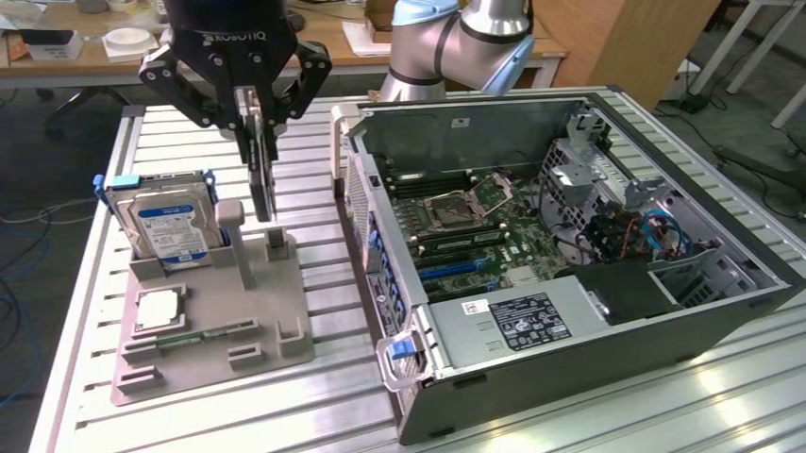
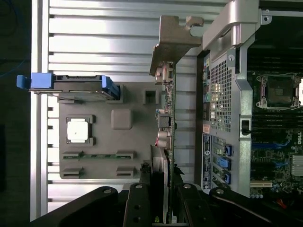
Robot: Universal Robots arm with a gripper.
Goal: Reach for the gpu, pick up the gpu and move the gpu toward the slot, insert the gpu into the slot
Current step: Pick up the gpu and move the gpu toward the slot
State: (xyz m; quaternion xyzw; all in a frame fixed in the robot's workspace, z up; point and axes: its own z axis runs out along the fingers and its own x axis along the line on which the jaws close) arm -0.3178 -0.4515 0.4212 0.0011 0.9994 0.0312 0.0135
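Gpu (image 1: 262,184): clamped edge-on between your tool's (image 1: 257,127) fingers, hanging straight below it, bracket (image 2: 175,33) at one end of its length. Lower edge sits well above the grey holder (image 1: 214,302). Upright hold probably suits an edge-first entry. Open case (image 1: 567,236) stands beside the tool.

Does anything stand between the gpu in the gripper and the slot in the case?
Yes: the case wall rises between the gpu, held in the gripper, and the blue slots. The case is open above them.
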